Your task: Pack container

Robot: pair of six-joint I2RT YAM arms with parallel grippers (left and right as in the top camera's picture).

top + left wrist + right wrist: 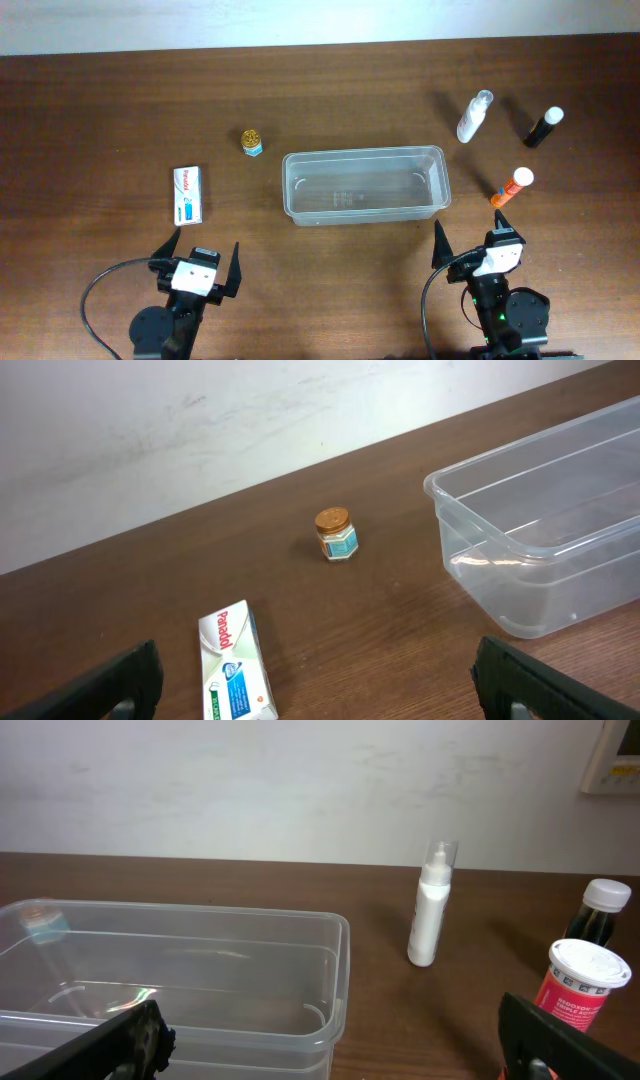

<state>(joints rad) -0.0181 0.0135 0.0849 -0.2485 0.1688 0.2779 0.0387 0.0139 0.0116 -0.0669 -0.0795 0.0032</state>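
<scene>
We log container (362, 152) at table (100, 100) centre. Left of it: small jar (251, 141), toward far edge; box (187, 194) further left, toward front edge. Right of it: spray bottle (474, 116) behind, capped bottle (544, 127) further right, tube (511, 187) near container's right end.

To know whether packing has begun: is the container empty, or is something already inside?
Empty. In the overhead view the container shows only its bare clear floor; nothing lies inside.
</scene>
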